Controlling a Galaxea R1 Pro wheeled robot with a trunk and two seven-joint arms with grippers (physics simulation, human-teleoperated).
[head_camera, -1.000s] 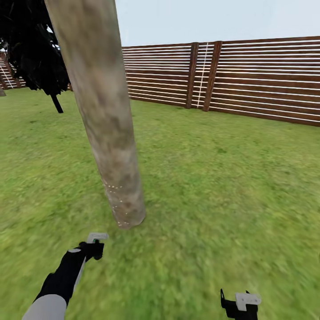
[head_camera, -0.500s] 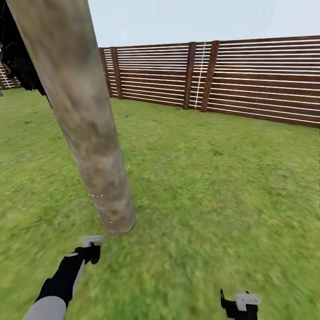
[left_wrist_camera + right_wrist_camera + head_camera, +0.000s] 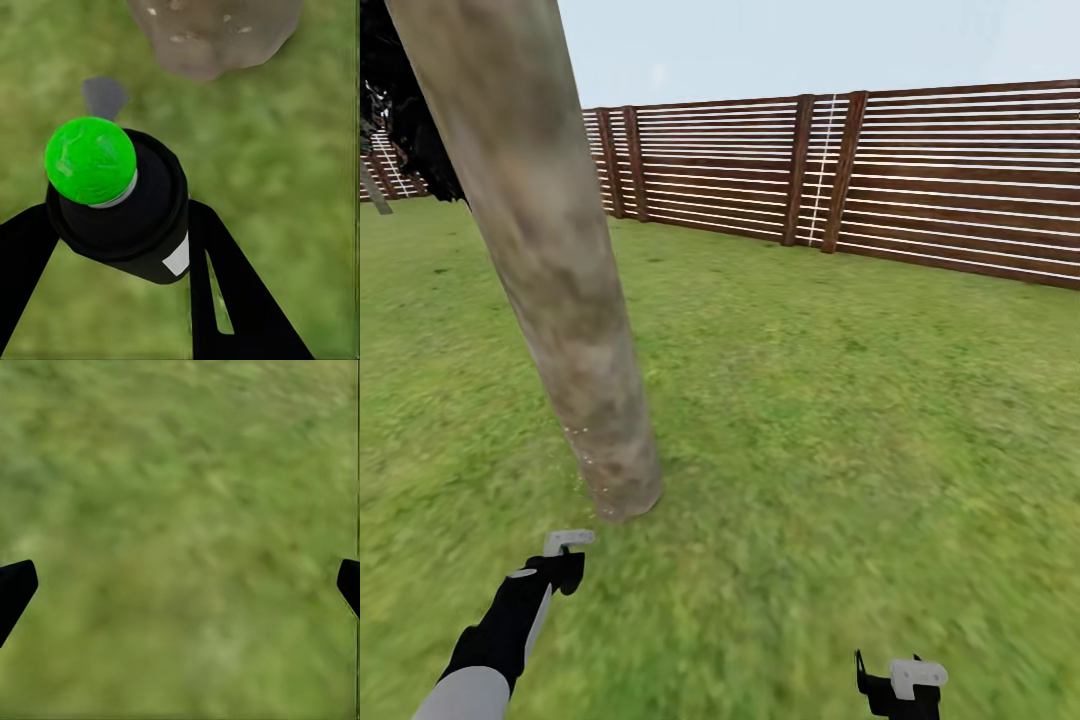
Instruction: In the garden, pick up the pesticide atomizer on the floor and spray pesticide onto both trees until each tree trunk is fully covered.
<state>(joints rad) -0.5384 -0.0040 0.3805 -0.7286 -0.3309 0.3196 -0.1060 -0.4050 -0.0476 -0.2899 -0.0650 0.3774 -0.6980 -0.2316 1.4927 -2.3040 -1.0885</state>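
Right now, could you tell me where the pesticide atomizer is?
The pesticide atomizer sits in the left gripper, low at the head view's left, just short of the tree trunk base.

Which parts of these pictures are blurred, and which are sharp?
Head view: the fence is crisp, while the grass near the camera smears. Left wrist view: the atomizer is fairly sharp, the tree trunk base soft. Right wrist view: grass blurred throughout.

Head view high, facing tree trunk [image 3: 560, 300] and fence [image 3: 860, 170]; left wrist close above same trunk base.
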